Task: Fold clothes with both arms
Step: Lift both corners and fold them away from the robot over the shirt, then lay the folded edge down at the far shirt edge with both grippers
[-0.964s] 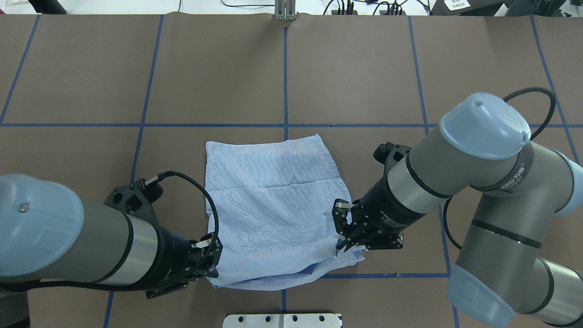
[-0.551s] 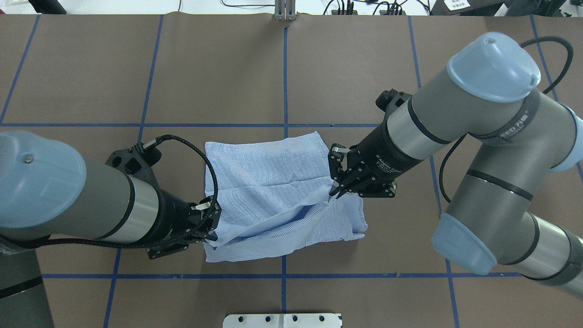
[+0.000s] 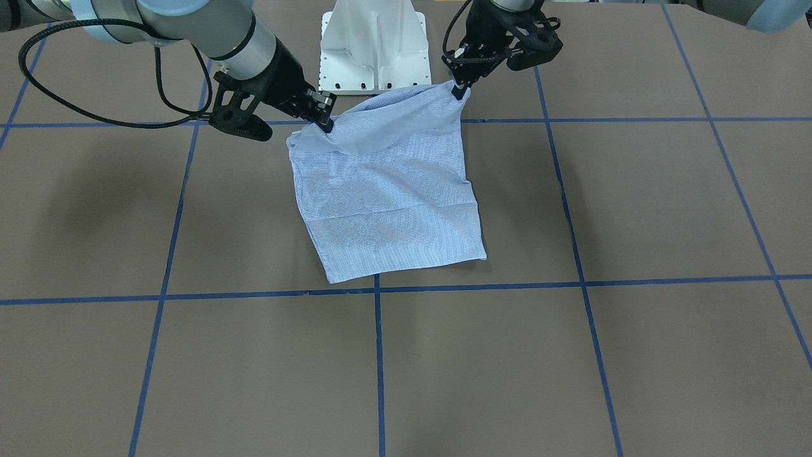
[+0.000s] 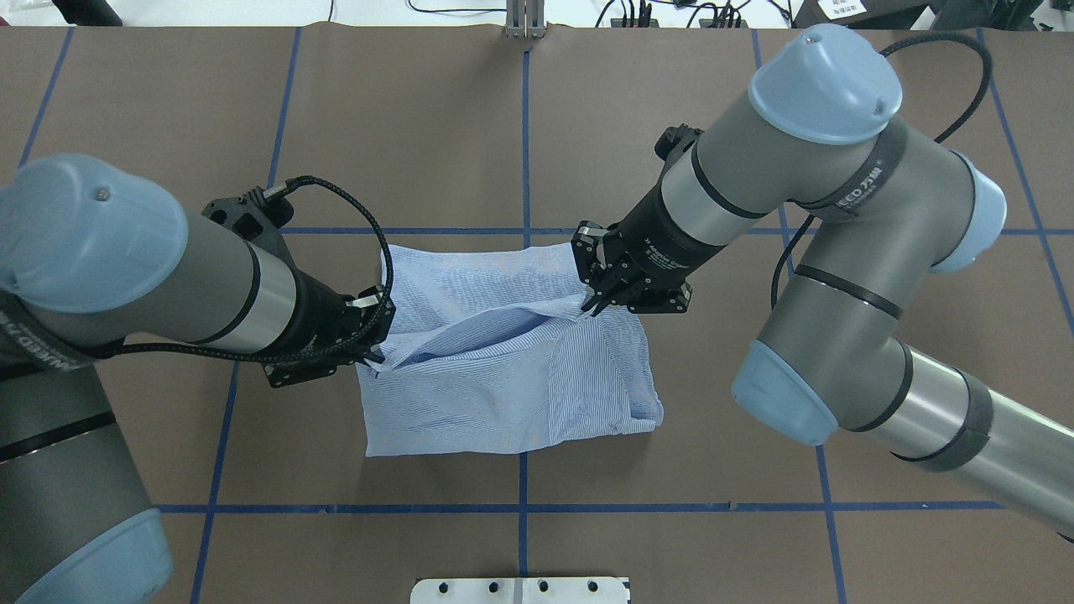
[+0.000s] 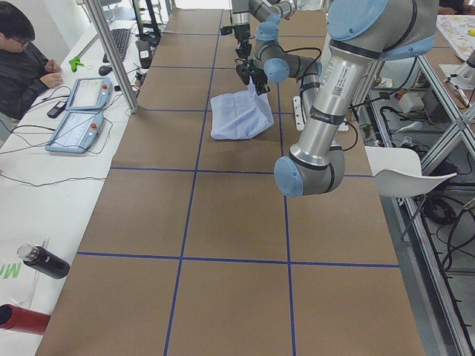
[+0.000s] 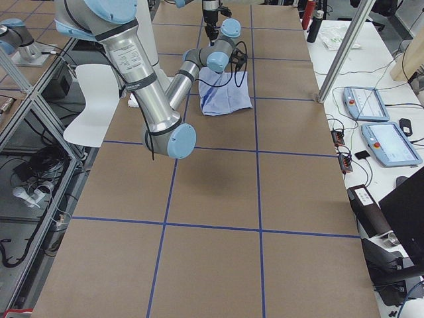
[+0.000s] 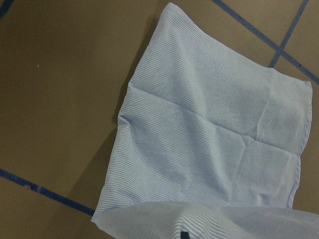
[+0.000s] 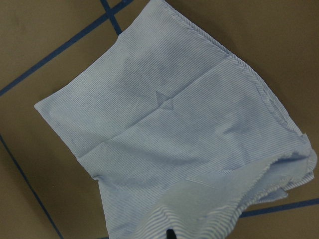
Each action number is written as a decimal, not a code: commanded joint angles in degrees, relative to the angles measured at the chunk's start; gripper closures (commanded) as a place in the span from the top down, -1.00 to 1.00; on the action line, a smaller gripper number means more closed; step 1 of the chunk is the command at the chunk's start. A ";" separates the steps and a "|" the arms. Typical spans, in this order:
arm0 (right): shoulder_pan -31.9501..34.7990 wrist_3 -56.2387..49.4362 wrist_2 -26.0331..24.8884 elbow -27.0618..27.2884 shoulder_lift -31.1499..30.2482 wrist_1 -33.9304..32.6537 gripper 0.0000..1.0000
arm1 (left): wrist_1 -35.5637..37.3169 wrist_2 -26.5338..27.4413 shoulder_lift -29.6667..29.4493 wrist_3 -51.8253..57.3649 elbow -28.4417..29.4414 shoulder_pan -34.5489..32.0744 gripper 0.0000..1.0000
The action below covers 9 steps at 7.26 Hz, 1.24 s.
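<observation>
Overhead exterior: one cloth point(image 4: 503, 394), two claws point(image 4: 375, 359) point(image 4: 590, 309)

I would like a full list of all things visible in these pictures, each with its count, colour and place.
cloth: one, light blue-and-white striped, middle of the table, one edge lifted
table: one, brown, fills the views
tape lines: several, blue, a grid on the table
pedestal: one, white, at the robot's base
control tablets: two, grey-white, side bench
bottles: two, black and red, end of the side bench
person: one, dark top, seated at the side bench
arms: two, silver-grey with pale blue caps, either side of the cloth
left gripper: one, black, shut on the cloth's lifted edge
right gripper: one, black, shut on the same edge
</observation>
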 commanded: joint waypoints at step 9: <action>1.35 -0.21 -8.36 -27.58 8.92 13.54 -1.00 | -30.65 0.51 -5.99 5.34 34.38 -8.23 -1.00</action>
